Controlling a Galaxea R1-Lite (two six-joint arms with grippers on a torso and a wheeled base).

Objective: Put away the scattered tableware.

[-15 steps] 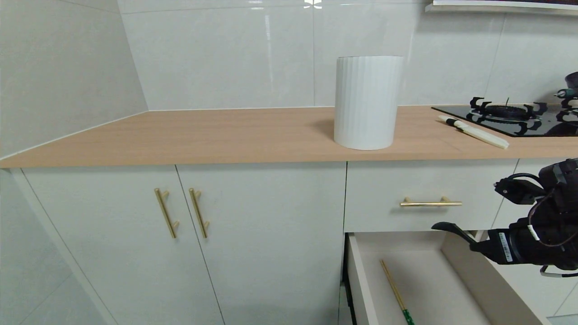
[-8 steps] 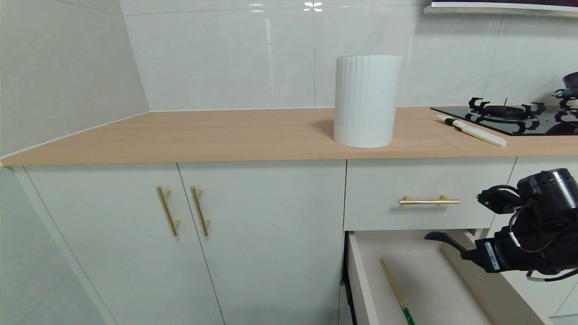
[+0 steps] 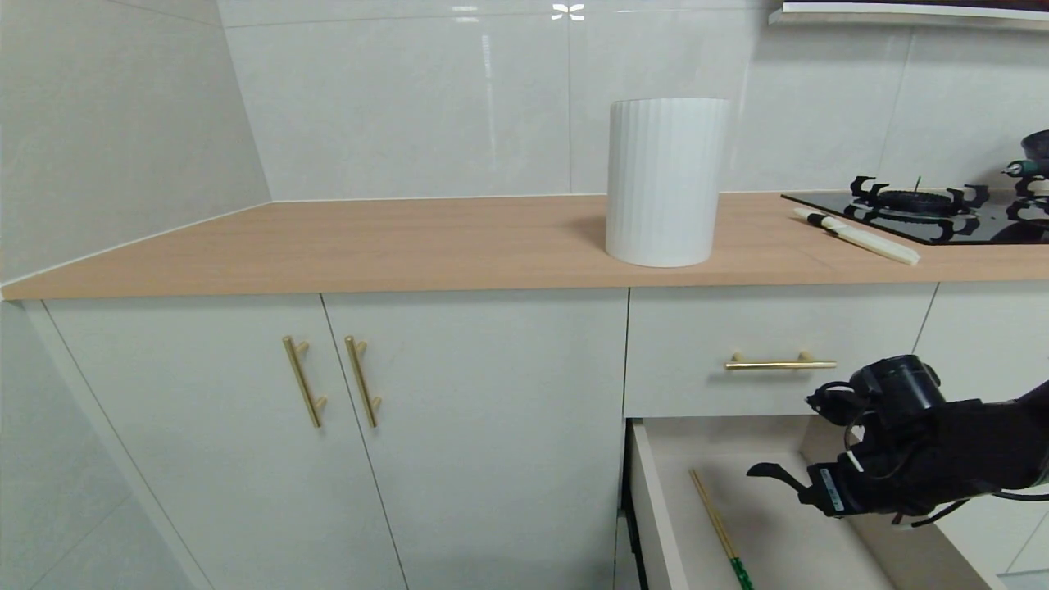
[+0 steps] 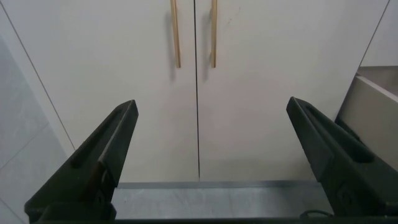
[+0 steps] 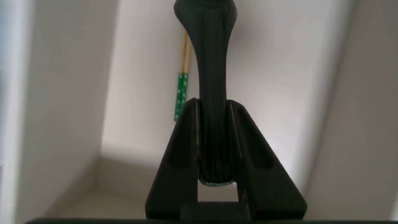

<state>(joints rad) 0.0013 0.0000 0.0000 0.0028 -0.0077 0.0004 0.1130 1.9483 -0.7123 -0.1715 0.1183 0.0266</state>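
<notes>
Below, chopsticks [image 3: 717,524] in open drawer [image 3: 653,500]

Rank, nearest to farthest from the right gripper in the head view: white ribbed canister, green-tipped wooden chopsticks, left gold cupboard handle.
1. Green-tipped wooden chopsticks, in the drawer under the right gripper.
2. White ribbed canister, on the counter.
3. Left gold cupboard handle, far left.

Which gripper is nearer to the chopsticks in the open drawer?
Right. The right gripper, holding a black utensil, hangs over the drawer beside the chopsticks; the left gripper faces the cupboard doors, away from the drawer.
</notes>
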